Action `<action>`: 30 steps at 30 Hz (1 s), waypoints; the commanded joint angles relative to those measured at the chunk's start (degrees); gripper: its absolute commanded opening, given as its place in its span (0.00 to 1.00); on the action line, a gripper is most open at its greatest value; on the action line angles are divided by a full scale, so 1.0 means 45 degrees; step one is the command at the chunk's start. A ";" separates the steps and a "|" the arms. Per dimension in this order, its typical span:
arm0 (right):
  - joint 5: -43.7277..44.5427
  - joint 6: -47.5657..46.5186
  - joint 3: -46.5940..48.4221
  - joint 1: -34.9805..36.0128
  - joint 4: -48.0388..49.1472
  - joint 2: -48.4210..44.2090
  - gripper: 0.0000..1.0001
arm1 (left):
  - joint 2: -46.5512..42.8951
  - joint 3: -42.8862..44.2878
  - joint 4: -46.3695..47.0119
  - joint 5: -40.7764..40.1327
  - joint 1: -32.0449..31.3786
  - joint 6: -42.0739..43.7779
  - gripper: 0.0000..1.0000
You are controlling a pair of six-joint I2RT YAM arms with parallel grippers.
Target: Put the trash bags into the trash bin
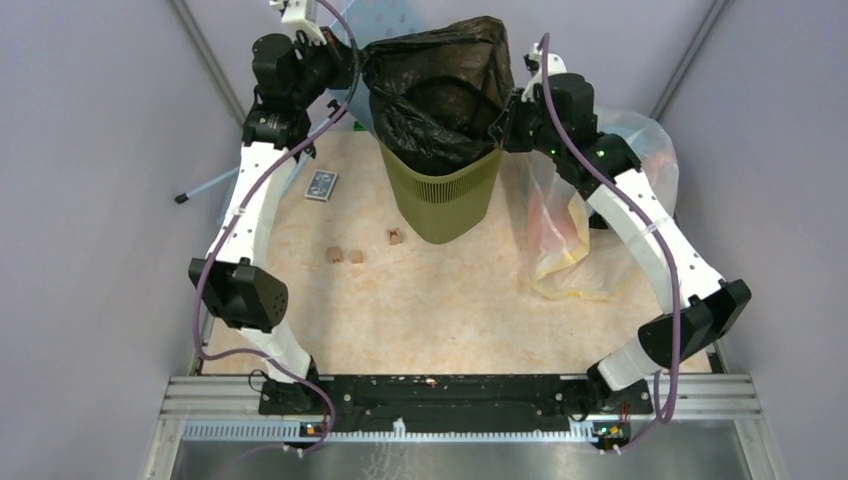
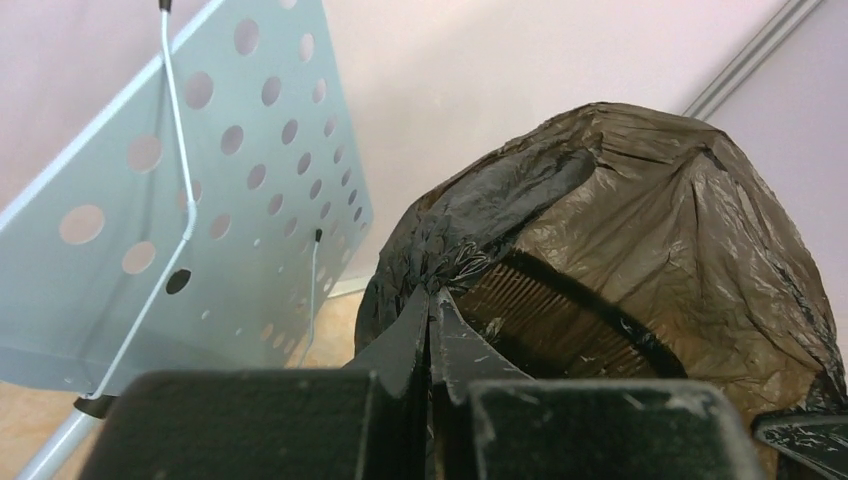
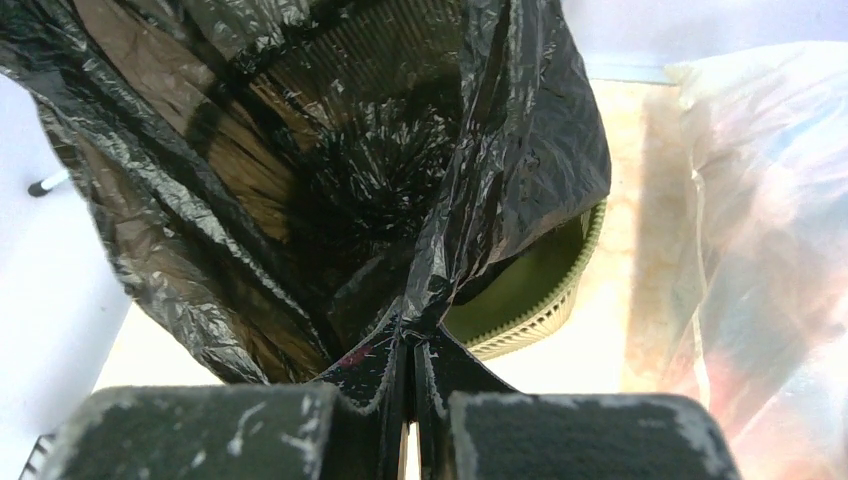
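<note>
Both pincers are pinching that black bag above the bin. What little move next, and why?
Probably lower the left pincer and right pincer, pulling the black bag down over the green bin, whose rim shows bare beside the right pincer.

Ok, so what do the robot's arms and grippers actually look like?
Both arms match: the left arm and right arm have white link shells between bulky black joint housings, with a purple cable looping along each. The right one shows small green lights. The left gripper and right gripper have black wedge-shaped fingers, scuffed with pale scratches.
</note>
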 commanded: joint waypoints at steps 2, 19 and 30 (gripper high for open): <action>-0.0802 0.0068 -0.0011 -0.0083 0.0386 -0.0221 0.00 | -0.0206 -0.0368 0.0271 0.1629 0.0123 -0.0288 0.00; -0.2433 0.0727 -0.3836 -0.0077 0.0601 -0.2680 0.00 | -0.4020 -0.3952 -0.1811 0.1263 0.0143 0.1063 0.00; -0.2025 0.0619 -0.5727 -0.0091 0.1597 -0.2632 0.13 | -0.5105 -0.7133 -0.1450 -0.1173 0.0273 0.1591 0.00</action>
